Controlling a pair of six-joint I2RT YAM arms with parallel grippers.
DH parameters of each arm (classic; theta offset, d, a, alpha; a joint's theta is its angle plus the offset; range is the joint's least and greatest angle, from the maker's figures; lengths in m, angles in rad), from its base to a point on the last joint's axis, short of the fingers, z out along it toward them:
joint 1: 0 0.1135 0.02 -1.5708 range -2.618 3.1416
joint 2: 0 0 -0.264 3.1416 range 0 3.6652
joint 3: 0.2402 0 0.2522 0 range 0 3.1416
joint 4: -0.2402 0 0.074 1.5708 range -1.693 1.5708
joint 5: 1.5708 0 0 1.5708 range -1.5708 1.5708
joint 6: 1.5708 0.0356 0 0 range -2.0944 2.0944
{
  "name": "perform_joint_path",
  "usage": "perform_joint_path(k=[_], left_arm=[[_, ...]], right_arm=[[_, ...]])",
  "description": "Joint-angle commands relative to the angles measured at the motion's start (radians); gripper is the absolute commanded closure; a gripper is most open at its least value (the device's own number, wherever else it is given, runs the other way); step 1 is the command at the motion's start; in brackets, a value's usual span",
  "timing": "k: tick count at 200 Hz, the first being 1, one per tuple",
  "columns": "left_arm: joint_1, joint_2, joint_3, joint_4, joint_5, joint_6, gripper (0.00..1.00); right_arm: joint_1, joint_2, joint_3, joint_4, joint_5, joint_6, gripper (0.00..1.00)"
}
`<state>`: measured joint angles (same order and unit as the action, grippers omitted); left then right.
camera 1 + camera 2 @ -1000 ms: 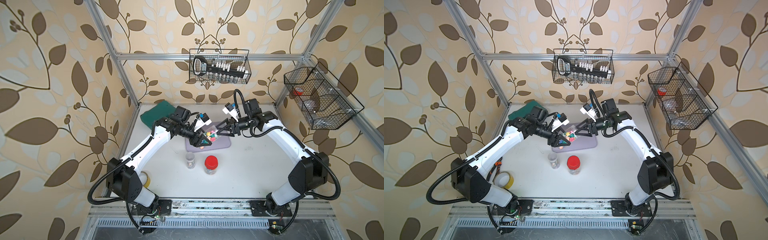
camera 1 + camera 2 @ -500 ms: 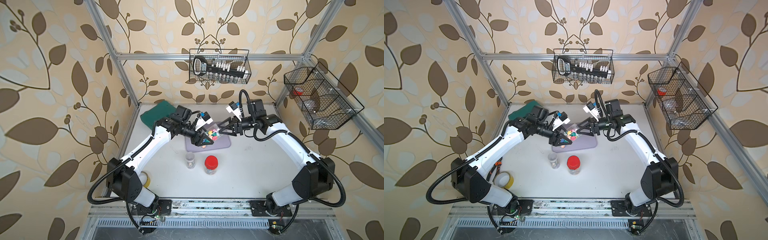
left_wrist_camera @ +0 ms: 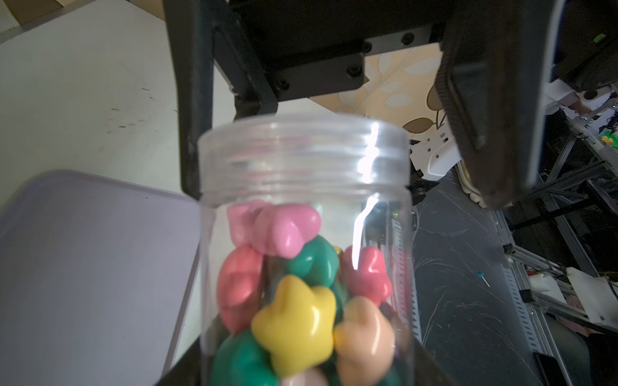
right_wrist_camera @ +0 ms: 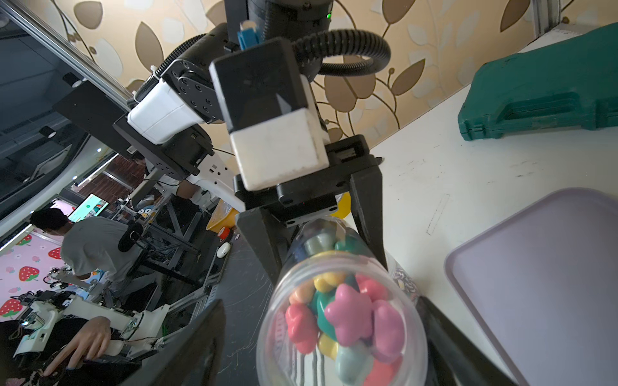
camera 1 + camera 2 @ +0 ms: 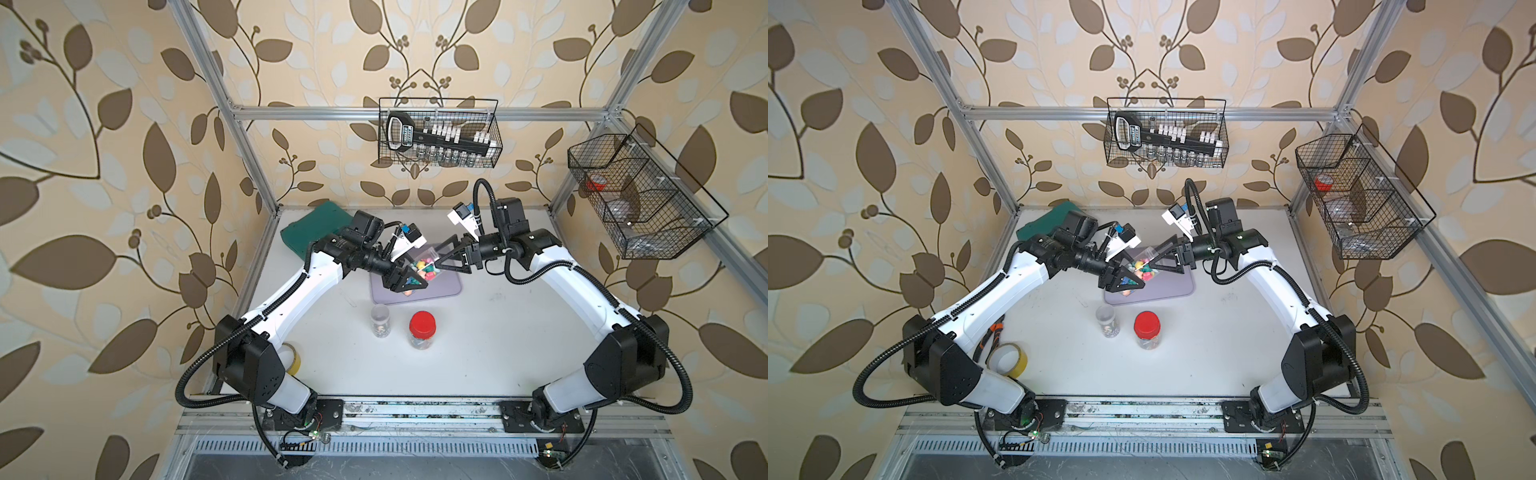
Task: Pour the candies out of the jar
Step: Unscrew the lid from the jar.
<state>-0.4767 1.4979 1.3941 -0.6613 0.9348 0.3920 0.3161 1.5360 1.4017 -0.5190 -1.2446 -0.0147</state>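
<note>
Clear jar is gripped round its body by left hand, jaws closed on it. Jar is held tilted over lilac tray, far middle of tabletop. Candies are contained inside jar. Right hand is spread wide at jar's mouth, nothing held.

Beige wallpaper with brown leaf vines, all sides. Aluminium frame. White tabletop. Wire basket at 12 o'clock; compartmented basket at 2 o'clock.
</note>
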Motion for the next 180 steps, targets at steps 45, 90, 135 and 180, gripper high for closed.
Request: perform_joint_path(k=[45,90,135,180], left_arm=[[0.001,-0.01,0.059,0.014,-0.105,0.057,0.39],[-0.033,-0.034,0.065,-0.01,-0.296,0.136,0.4],[-0.065,-0.032,0.074,-0.058,-0.385,0.193,0.4],[-0.069,-0.044,0.068,-0.055,-0.383,0.196,0.4]], right_arm=[[-0.087,0.038,0.134,-0.106,0.083,0.255,0.11],[-0.136,0.135,0.298,-0.447,0.164,0.202,0.1],[-0.063,0.185,0.324,-0.501,0.179,0.154,0.07],[-0.022,0.228,0.321,-0.524,0.188,0.134,0.1]])
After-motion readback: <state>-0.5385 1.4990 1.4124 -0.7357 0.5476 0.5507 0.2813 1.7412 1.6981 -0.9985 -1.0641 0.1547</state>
